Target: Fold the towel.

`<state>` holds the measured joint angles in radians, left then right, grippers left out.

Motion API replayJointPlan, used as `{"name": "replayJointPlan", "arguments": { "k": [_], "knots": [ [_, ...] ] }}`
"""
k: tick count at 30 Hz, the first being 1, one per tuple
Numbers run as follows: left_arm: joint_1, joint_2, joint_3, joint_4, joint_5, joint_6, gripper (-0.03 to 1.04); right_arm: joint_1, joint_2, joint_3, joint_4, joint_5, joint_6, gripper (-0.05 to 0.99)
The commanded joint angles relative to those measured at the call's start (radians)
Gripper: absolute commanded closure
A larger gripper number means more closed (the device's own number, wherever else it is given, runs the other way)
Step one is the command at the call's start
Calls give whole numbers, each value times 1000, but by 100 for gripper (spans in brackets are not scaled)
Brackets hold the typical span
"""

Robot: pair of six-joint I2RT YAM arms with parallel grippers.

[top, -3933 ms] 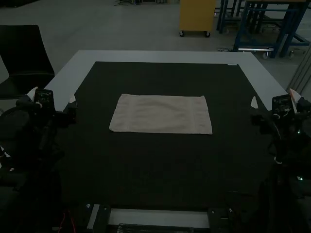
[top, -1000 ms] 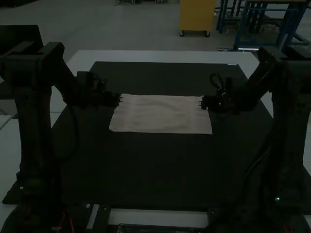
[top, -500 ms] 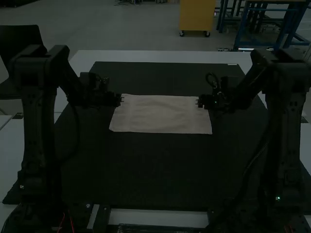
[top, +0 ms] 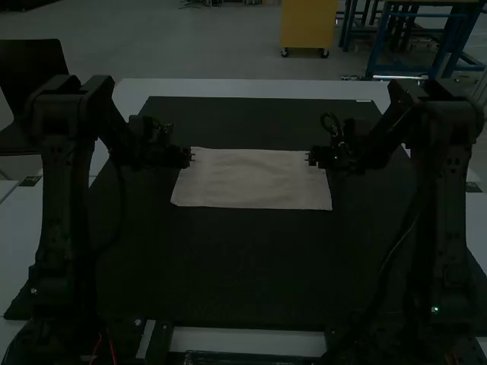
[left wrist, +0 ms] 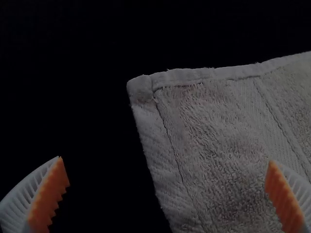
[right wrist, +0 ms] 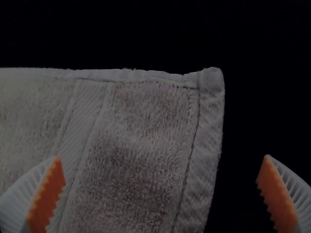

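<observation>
The light towel [top: 251, 179] lies spread flat as a wide rectangle on the dark mat. My left gripper [top: 190, 157] is at its far left corner, my right gripper [top: 310, 157] at its far right corner. In the left wrist view my left gripper [left wrist: 167, 194] stands open, its fingers wide apart around the side edge of the towel [left wrist: 214, 141]. My right gripper [right wrist: 160, 194] is likewise open in the right wrist view, with the towel's [right wrist: 141, 141] hemmed side edge between its fingers. Neither one holds the cloth.
The dark mat [top: 243, 266] covers most of the table, and a pale table border [top: 251, 89] runs along its far side. Both arms rise at the sides of the mat. A dark chair [top: 30, 84] stands beyond the table at the left.
Both arms came in from the sides to the towel's far corners. Over the last second my right gripper shifted slightly left, and my left gripper slightly right. The towel lies as before.
</observation>
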<state>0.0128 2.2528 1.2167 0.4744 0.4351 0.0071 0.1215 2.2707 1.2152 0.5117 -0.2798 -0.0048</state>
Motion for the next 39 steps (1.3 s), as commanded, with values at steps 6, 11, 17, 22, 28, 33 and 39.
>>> {"name": "replayJointPlan", "arguments": {
  "k": [6, 11, 17, 22, 28, 33, 39],
  "knots": [
    [-10, 17, 44, -7, 1, -16, 5, 0, 26, 27, -1, 42, -18, 3],
    [-11, 27, 49, -8, -1, -16, 5, -2, 36, 37, -10, 41, -24, 3],
    [-11, 57, 50, -7, -13, -9, 7, 4, 58, 52, -27, 41, -24, 8],
    [-13, 77, 46, -2, -15, 13, 82, 3, 62, 53, -18, 34, -95, 95],
    [-2, 79, 49, 30, -13, 14, 99, -13, 59, 53, -15, 33, -80, 96],
    [-2, 68, 56, 75, -13, 1, 99, -33, 53, 63, -9, 33, -63, 96],
    [-7, 47, 98, 59, -12, -24, 99, -43, 9, 79, -12, 28, -50, 96]
  ]
}}
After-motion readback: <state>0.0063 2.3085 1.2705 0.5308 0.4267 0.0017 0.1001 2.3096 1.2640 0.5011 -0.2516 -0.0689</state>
